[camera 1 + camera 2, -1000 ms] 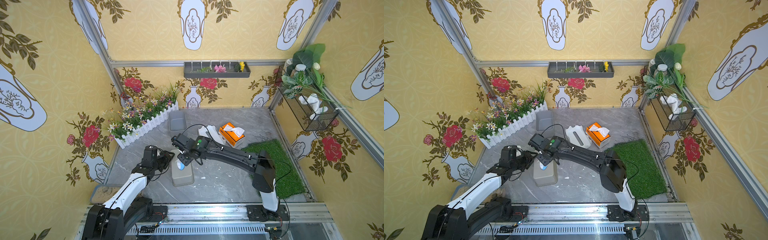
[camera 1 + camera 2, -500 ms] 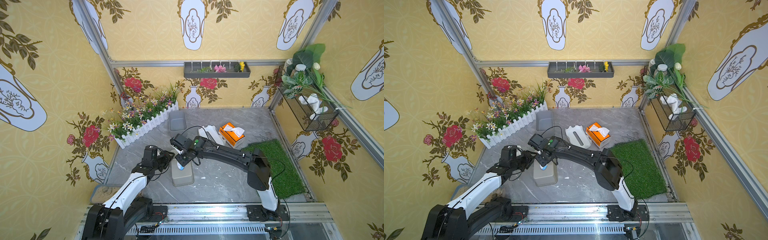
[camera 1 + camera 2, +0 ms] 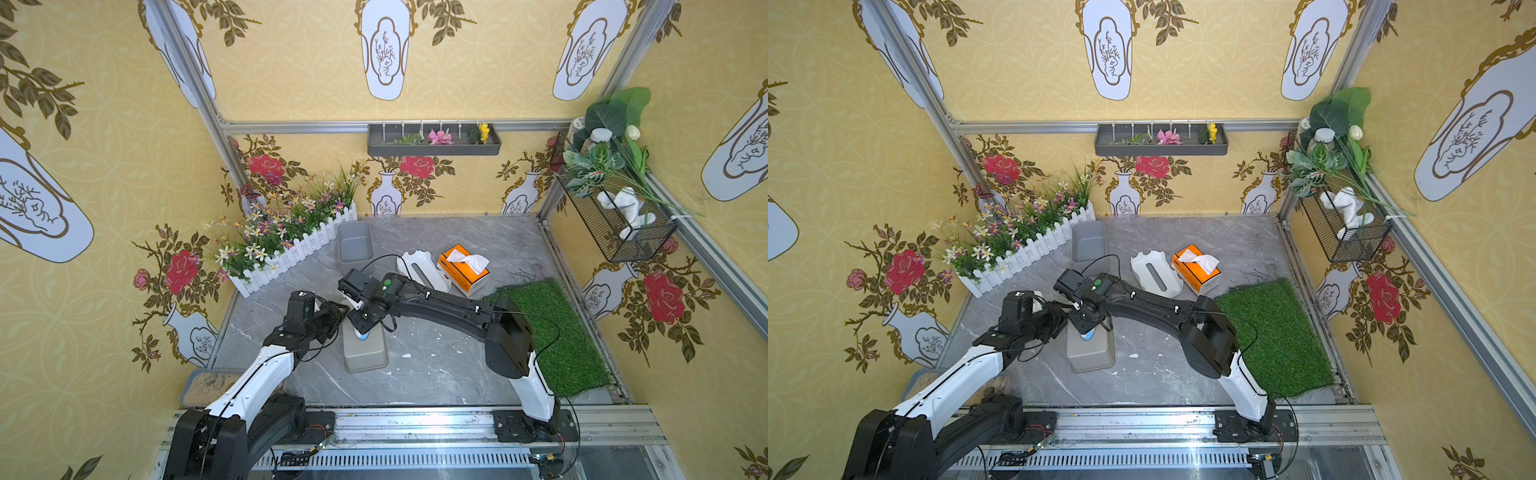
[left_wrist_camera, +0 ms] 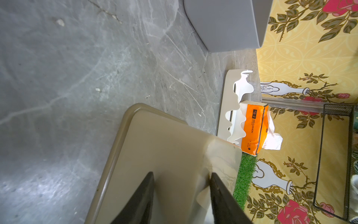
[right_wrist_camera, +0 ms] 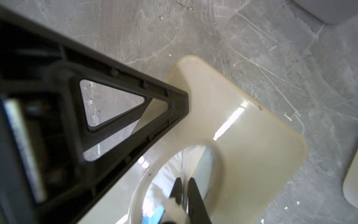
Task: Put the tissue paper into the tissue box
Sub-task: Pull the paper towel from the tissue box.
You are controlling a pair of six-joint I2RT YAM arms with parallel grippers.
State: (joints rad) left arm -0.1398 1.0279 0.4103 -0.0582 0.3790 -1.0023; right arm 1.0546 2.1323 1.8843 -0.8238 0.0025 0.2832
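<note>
The beige tissue box [image 3: 368, 353] [image 3: 1094, 353] lies on the grey table, oval opening up. My right gripper [image 5: 185, 183] [image 3: 360, 329] is down in that opening, shut on a thin white sheet of tissue paper [image 5: 174, 208] beside a blue wrapper [image 5: 153, 215]. In both top views the gripper body hides most of the opening. My left gripper [image 4: 181, 178] [image 3: 338, 311] is open at the box's far left end [image 4: 155, 145], and one of its fingers [image 5: 174, 100] lies against the lid there.
An orange tissue pack [image 3: 463, 268] with a sheet sticking out and a white holder [image 3: 422, 270] lie behind the box. A grey bin [image 3: 354, 241] stands by the white flower fence [image 3: 291, 249]. A grass mat [image 3: 552, 332] covers the right side.
My right gripper has shut on the tissue paper in the box opening after edging slightly left. The left arm and the box have not moved.
</note>
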